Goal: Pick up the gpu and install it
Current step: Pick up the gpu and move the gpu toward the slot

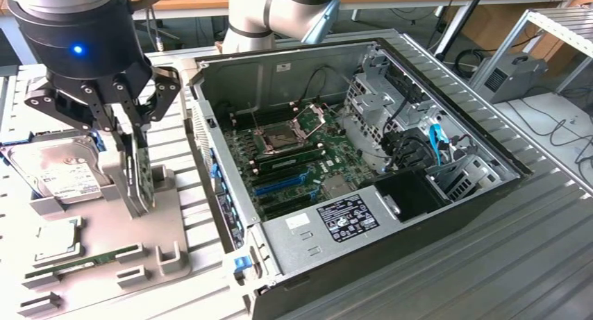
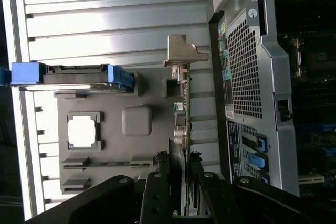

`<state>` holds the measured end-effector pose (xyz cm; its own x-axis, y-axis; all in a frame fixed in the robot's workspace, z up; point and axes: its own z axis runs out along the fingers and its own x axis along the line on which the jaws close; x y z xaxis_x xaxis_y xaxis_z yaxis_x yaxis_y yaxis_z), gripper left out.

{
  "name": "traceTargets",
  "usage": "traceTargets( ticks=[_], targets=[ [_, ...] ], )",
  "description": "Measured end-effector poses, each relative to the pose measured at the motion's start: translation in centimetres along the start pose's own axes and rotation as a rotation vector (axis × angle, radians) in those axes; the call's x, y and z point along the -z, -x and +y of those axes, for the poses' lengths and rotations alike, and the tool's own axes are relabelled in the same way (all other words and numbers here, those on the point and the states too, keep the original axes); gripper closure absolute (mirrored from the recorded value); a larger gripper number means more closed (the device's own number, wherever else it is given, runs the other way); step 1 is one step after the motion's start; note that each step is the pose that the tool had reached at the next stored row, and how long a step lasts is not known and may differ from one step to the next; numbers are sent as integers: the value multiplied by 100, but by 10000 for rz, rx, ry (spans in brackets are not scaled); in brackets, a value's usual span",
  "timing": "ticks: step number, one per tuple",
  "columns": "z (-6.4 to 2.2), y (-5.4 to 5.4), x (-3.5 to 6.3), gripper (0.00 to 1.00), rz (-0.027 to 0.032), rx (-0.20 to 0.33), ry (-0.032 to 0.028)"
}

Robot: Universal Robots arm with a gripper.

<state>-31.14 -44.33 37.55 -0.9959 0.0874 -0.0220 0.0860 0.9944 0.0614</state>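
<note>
The gpu (image 1: 141, 184) is a thin dark card standing on edge at the grey parts holder (image 1: 172, 259), on the exterior view's left. My gripper (image 1: 132, 150) reaches straight down onto its upper edge, one finger on each face, opening around the card. I cannot tell whether the card's lower edge still rests in the holder. In the wrist view the gpu (image 2: 181, 121) appears edge-on, with its silvery bracket (image 2: 182, 55) at the far end. It stands between the gripper's opening black fingers (image 2: 156, 192).
The open computer case (image 1: 463, 136) lies beside the holder, motherboard up, with blue slots (image 1: 278, 184) near the case's rear wall (image 2: 247, 77). On the holder sit a hard drive (image 1: 55, 171), a processor (image 1: 57, 240) and a green memory stick (image 1: 83, 261). Ribbed metal table all around.
</note>
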Motion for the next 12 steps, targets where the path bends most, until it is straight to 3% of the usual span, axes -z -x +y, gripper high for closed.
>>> traceTargets(
  ticks=[11,12],
  targets=[
    [7,3,119,74,0,0,0],
    [7,3,124,74,-46,16,-532]
  ],
)
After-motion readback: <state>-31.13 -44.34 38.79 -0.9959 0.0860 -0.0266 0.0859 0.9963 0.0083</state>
